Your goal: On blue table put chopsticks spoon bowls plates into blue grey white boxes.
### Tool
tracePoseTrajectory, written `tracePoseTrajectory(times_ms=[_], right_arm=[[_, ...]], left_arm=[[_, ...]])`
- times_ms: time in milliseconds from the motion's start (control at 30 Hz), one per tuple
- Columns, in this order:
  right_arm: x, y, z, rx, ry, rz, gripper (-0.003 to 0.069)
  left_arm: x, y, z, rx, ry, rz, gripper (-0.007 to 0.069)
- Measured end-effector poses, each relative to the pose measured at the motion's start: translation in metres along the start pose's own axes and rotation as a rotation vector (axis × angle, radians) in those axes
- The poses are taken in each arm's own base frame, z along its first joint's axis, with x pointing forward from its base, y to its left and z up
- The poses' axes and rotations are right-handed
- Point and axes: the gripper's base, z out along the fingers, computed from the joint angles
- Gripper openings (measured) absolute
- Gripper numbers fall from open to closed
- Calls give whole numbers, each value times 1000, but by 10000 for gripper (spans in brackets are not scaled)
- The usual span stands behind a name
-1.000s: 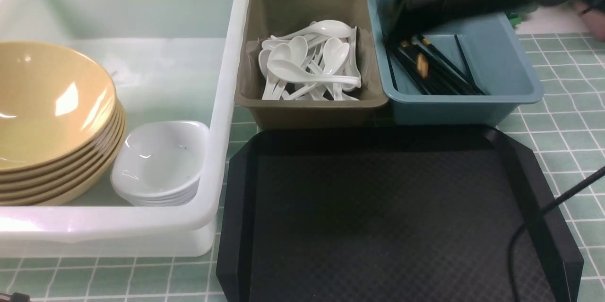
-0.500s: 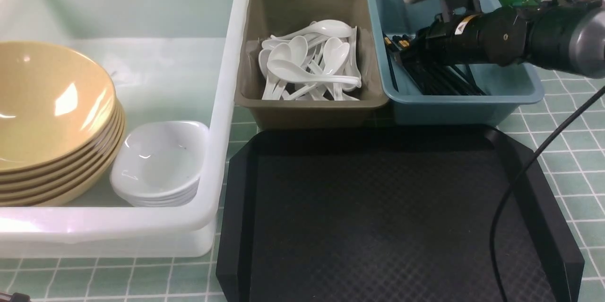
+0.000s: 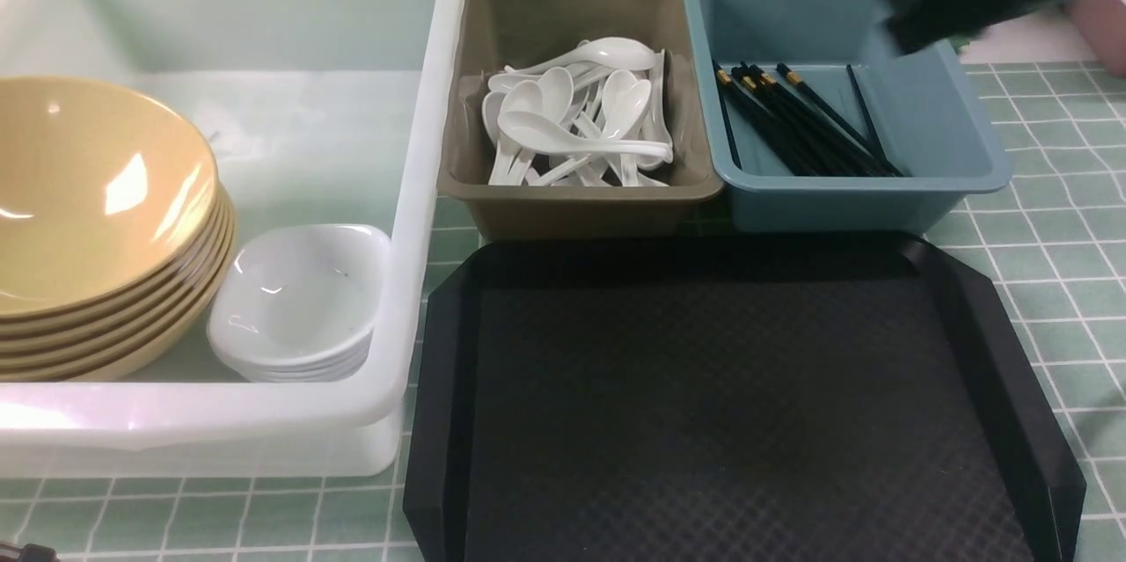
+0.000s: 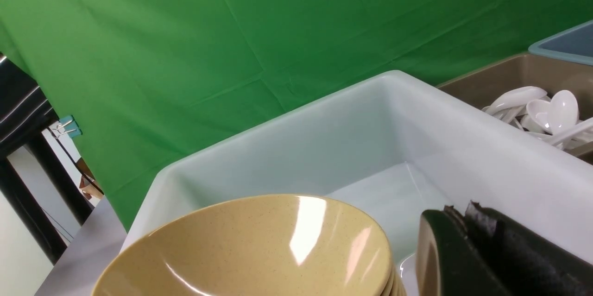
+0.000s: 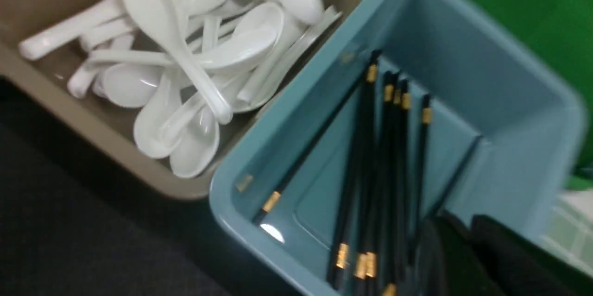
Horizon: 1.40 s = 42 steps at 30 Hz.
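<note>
Several black chopsticks [image 3: 800,118] lie in the blue box [image 3: 932,122]. My right gripper [image 3: 902,25], blurred, hangs above that box's far right corner; in the right wrist view it [image 5: 461,222] is shut and empty above the chopsticks [image 5: 384,171]. White spoons [image 3: 572,122] fill the grey box [image 3: 563,17]. A stack of tan bowls [image 3: 97,193] and a stack of white plates [image 3: 299,298] sit in the white box [image 3: 422,105]. My left gripper [image 4: 458,212] shows only in its wrist view, shut on nothing, beside the top bowl [image 4: 259,249].
A flat black tray [image 3: 721,404] lies on the blue table [image 3: 1038,219] in front of the grey and blue boxes, with nothing on it. A green cloth [image 4: 231,32] hangs behind the boxes.
My right arm lay low across the blue box half a second ago; it has since risen and drawn back to the upper right. The chopsticks now lie uncovered and still.
</note>
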Motion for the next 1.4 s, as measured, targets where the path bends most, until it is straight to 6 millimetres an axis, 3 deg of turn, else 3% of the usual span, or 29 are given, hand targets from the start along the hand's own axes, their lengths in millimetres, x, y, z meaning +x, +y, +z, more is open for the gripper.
tracePoseTrajectory(times_ms=[67, 133, 267, 500, 567, 600, 700, 933, 1133, 1400], right_arm=[[4, 4, -35, 34, -93, 23, 38], [14, 11, -56, 54, -171, 49, 36], [50, 28, -106, 146, -396, 95, 36], [130, 63, -138, 194, -506, 103, 36], [162, 76, -139, 207, -519, 94, 36], [165, 77, -139, 209, -519, 90, 36], [198, 89, -131, 219, -516, 81, 38], [271, 116, -91, 167, -359, 90, 43], [290, 124, -80, 131, -307, 220, 44], [286, 113, -89, 273, -419, 276, 48]], left_arm=[[0, 0, 0, 0, 1, -1, 5], [0, 0, 0, -1, 2, -3, 5], [0, 0, 0, -1, 2, -3, 5], [0, 0, 0, -1, 2, -4, 5], [0, 0, 0, -1, 2, -4, 5], [0, 0, 0, -1, 2, -4, 5], [0, 0, 0, -1, 2, -4, 5], [0, 0, 0, -1, 2, -4, 5], [0, 0, 0, -1, 2, -4, 5], [0, 0, 0, -1, 2, -4, 5]])
